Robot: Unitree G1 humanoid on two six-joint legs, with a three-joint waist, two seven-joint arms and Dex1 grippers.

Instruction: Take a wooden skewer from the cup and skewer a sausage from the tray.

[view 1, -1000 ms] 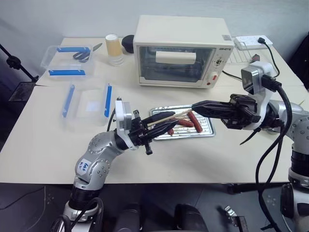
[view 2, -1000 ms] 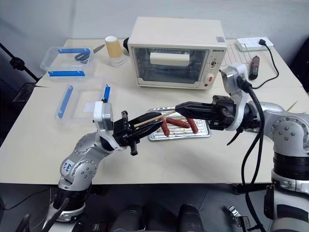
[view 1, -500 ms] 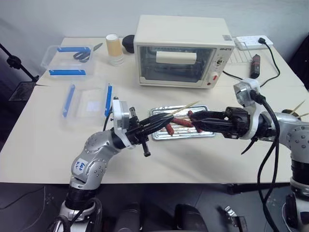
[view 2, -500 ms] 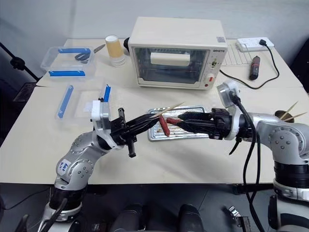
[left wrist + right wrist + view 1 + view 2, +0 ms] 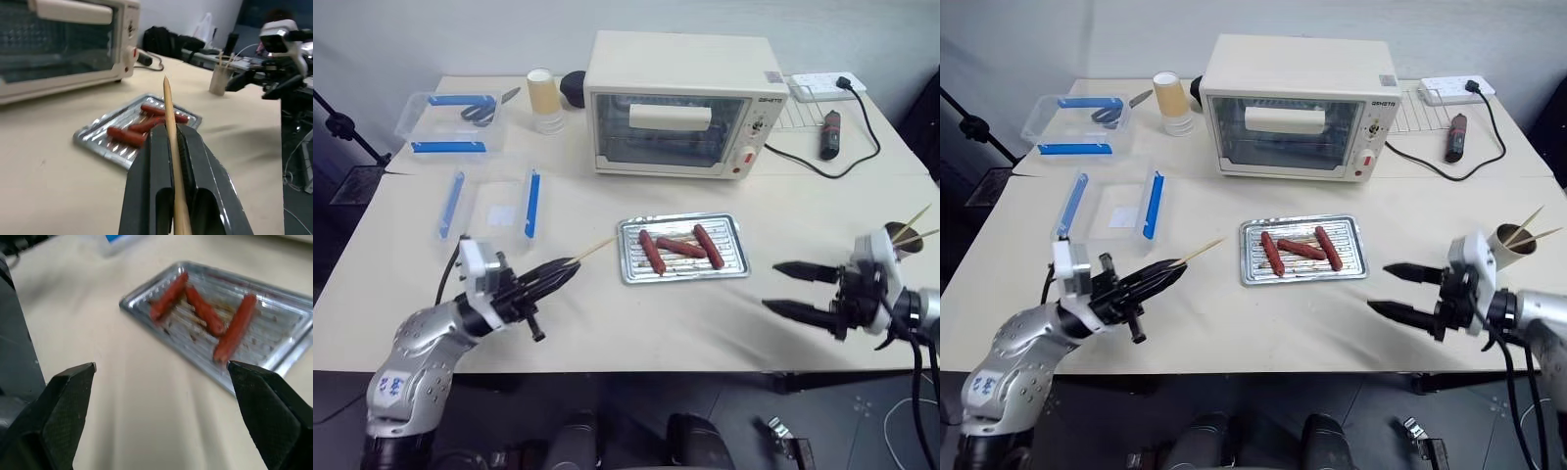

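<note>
Presently the left hand [image 5: 553, 275] is gripping the wooden skewer [image 5: 592, 251] between its closed fingers, with the pointed end projecting past the fingertips toward the tray [image 5: 683, 248]; the left wrist view is showing the stick lying straight along the channel between the two fingers. The tip is standing just short of the tray's near edge, apart from it and above the surface [image 5: 636, 323]. The right hand [image 5: 790, 289] is hovering low over the surface on the far side of the tray, well apart from it, its two fingers spread wide and carrying nothing. Three sausages are lying on the tray's ridged bottom; the sausage [image 5: 649, 252] nearest the skewer tip is lying roughly crosswise to the line of the stick. The cup [image 5: 1515, 238], with further skewers standing in it, is sitting near the surface's edge just beyond the right hand. In my judgement the fetching of the skewer is complete and the piercing step is in hand, not yet begun. The next move is calling for the right hand to reach to the tray and grasp one sausage, so that the left hand can then drive the tip in, preferably lengthwise from an end; the open right hand is appearing placed to steady the sausage, since a loose, glossy one is likely to roll or slide on the ridges.
</note>
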